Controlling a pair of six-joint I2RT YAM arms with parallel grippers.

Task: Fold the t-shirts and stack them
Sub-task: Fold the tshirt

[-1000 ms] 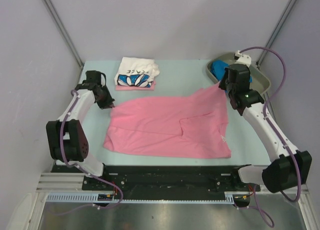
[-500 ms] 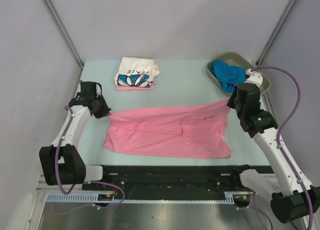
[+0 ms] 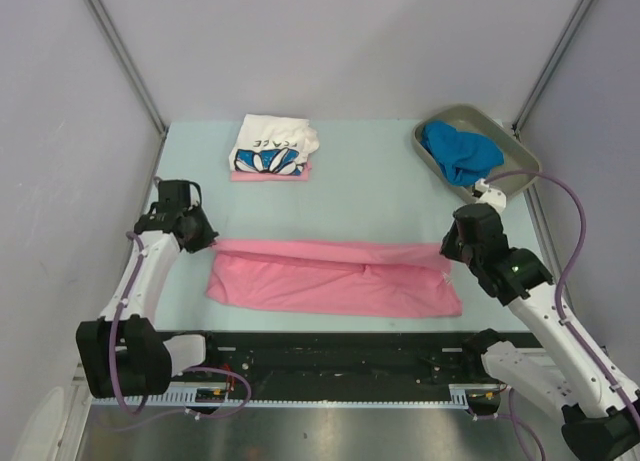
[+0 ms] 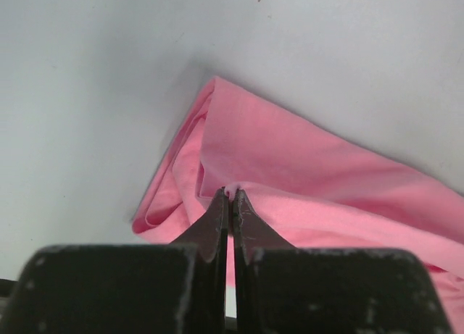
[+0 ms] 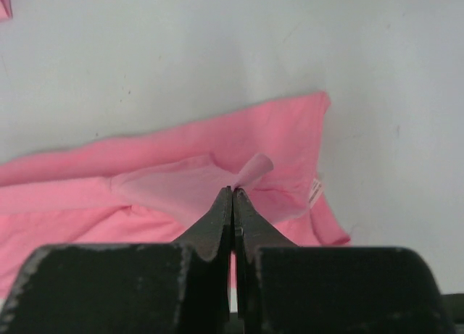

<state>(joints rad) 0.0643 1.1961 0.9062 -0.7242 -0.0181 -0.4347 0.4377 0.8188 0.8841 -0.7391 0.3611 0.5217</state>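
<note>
Pink shirt: lay doubled in a long band across the near part of the table.
Left gripper: fingers pressed together on the band's far left corner, cloth pinched between them.
Right gripper: likewise clamped on a fold at the far right corner.
White printed shirt: folded, at the far edge, on top of what seemed a second pink shirt, only its edge showing.
Blue shirt: bunched in the tray, far right.
</note>
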